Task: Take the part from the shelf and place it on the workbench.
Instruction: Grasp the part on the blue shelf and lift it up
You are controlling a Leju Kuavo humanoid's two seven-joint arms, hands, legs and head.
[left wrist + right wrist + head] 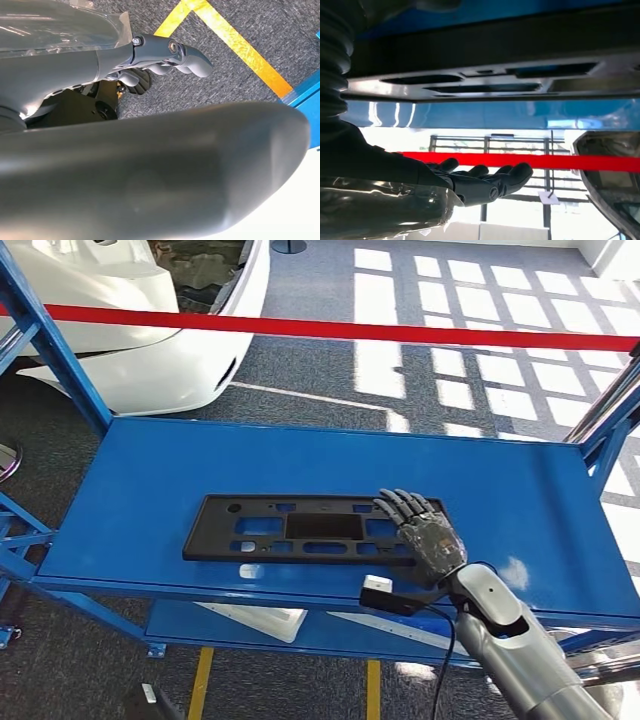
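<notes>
A flat black part (pixel 302 528) with several cut-outs lies on the blue shelf top (pixel 151 480), near its front edge. My right hand (pixel 424 530) is over the part's right end, palm down and fingers stretched out, holding nothing. In the right wrist view the fingers (pixel 490 182) are straight, with a gap between them and the part (pixel 490 82). My left hand (pixel 166 52) hangs low beside my body over the grey floor, fingers loosely bent and empty.
Blue frame posts rise at the shelf's left (pixel 53 350) and right (pixel 611 420) ends. A lower shelf holds a white piece (pixel 260 618). Behind are a red barrier tape (pixel 377 332) and a white car body (pixel 143 340). Yellow lines (pixel 200 680) mark the floor.
</notes>
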